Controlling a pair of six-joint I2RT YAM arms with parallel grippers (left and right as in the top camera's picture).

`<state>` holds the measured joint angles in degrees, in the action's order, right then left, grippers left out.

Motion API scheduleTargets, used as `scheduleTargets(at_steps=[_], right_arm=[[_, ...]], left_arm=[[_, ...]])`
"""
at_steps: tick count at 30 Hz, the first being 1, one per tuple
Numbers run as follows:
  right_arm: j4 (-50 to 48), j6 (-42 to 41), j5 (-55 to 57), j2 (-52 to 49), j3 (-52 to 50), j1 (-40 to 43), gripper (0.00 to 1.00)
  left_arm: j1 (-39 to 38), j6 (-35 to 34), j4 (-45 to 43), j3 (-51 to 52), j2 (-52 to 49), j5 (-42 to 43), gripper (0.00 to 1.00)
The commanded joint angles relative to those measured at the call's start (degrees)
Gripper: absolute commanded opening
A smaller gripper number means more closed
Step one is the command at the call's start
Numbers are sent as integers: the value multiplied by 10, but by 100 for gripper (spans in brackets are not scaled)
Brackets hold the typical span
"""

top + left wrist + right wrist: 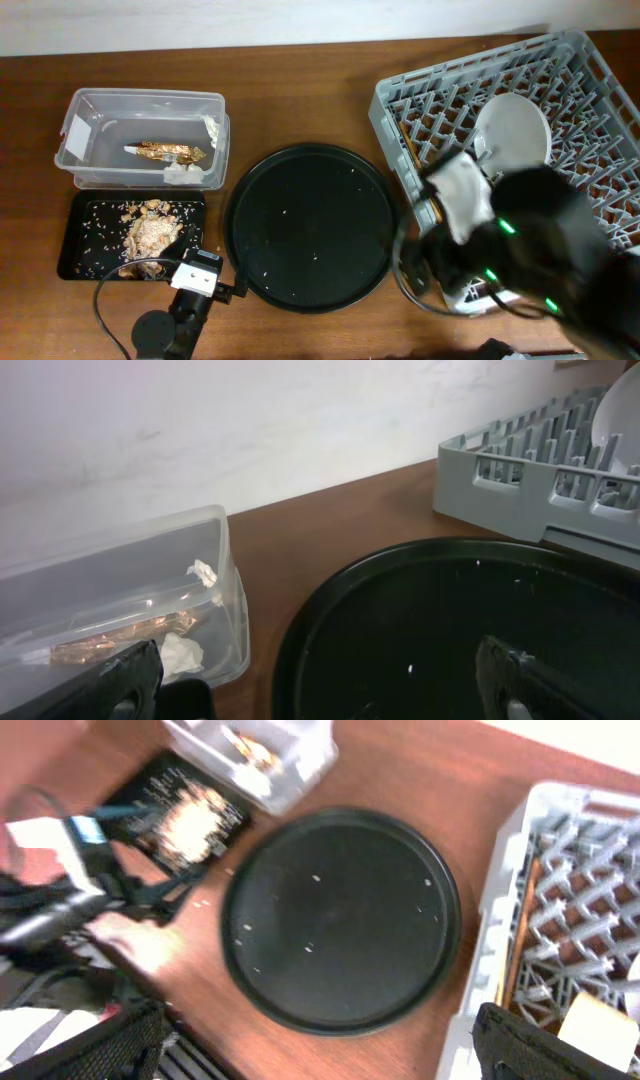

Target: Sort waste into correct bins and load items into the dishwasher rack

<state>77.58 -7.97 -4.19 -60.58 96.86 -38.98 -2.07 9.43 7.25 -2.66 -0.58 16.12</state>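
The clear tub (90, 110) at the back left holds the gold-brown foil wrapper (165, 152) and white tissue (180, 172); both also show in the left wrist view, wrapper (120, 638) and tissue (180, 655). The shallow black tray (75, 250) in front of it holds the food scraps with rice (150, 235). The grey dishwasher rack (400, 100) at the right holds the white plate (512, 128) and the chopsticks (410, 140). My left gripper (320, 700) is open and empty by the round tray's front left. My right gripper (320, 1050) is open and empty, high over the rack's front-left corner. Bowl is out of view; a pale yellow cup shows partly in the rack.
A large round black tray (310, 225) with a few rice grains lies in the middle of the wooden table. My right arm (520, 260) is blurred and covers the rack's front part. A cable (105, 300) loops by the left arm's base.
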Motion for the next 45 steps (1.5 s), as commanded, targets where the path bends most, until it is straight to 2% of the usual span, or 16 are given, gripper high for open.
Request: scheduleTargets(at_steps=[1,7,10,11,14,20,28,30,36,45], right_arm=[[-2,-19,26,37,2,-14,99],[-2,-2,180,77,2,-14,99],[-43,49,141,95,-25,63,99],[-86,86,69,117,-67,126,99],[-159,111,-34,172,-179,224,99],[-294,107,-92,374,-494,336,99],[-472,105,-118,595,-792,354,99],[-517,105,-123,604,-831,354,99],[-757,105,-166,604,-965,353,99],[-749,106,-166,604,-965,353,99]], left_arm=[[4,5,-1,4,2,6,99],[4,5,-1,4,2,6,99],[4,5,-1,4,2,6,99],[4,5,-1,4,2,6,100],[4,5,-1,4,2,7,99],[4,5,-1,4,2,6,99],[4,5,-1,4,2,6,100],[4,5,-1,4,2,6,99],[4,5,-1,4,2,6,99],[4,5,-1,4,2,6,99]])
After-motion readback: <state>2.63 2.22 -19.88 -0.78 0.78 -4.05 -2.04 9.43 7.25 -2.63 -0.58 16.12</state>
